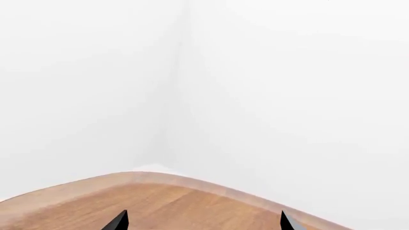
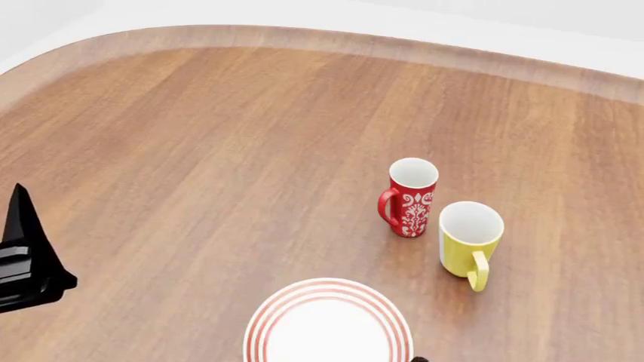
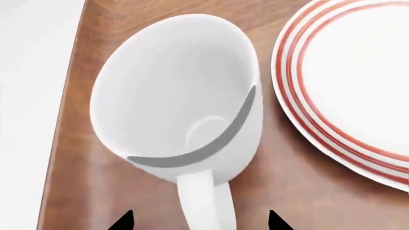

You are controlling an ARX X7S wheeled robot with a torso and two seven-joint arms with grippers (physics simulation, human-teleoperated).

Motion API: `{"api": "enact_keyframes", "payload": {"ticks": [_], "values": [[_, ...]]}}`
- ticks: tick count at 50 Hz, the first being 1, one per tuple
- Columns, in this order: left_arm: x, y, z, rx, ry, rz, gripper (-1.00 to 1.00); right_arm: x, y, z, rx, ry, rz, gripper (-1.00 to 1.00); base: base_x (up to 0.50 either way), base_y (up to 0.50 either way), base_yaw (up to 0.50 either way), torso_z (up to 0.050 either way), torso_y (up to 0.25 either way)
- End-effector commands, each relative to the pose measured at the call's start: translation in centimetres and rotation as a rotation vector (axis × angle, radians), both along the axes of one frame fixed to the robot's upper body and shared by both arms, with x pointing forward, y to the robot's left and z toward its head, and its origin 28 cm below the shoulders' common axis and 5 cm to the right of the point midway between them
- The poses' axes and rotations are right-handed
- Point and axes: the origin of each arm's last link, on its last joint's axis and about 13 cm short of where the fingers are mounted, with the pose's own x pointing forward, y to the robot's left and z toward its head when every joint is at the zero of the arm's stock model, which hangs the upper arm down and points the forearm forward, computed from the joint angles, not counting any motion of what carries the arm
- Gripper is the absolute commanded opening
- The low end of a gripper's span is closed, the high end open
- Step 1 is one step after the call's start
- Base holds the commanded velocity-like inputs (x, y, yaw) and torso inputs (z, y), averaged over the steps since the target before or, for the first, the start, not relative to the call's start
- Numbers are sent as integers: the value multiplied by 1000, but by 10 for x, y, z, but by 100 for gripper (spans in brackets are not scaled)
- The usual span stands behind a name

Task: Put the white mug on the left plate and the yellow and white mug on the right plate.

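Below the right end effector (image 3: 199,221), fingers spread and empty: white mug (image 3: 176,96), rigid, smooth, fairly heavy; handle at 6 o'clock offers the grip.

Wooden table (image 2: 201,151) with mugs, plate (image 2: 329,324)

Left gripper (image 2: 26,256): glossy black, pointed wedge finger, ribbed block below, probably plastic
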Motion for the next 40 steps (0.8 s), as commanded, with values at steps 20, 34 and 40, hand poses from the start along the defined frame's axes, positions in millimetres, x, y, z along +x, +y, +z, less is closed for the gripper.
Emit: {"api": "enact_keyframes", "payload": {"ticks": [20, 34, 40], "values": [[1, -1, 1, -8, -6, 6, 100, 3, -4, 1, -22, -18, -53, -100, 0, 0, 0, 0, 0], [1, 0, 1, -7, -7, 7, 100, 0, 4, 17, 6, -110, 1, -100, 0, 0, 0, 0, 0], [1, 0, 2, -7, -8, 8, 100, -1, 6, 40, 43, -214, 2, -100, 0, 0, 0, 0, 0]]}}
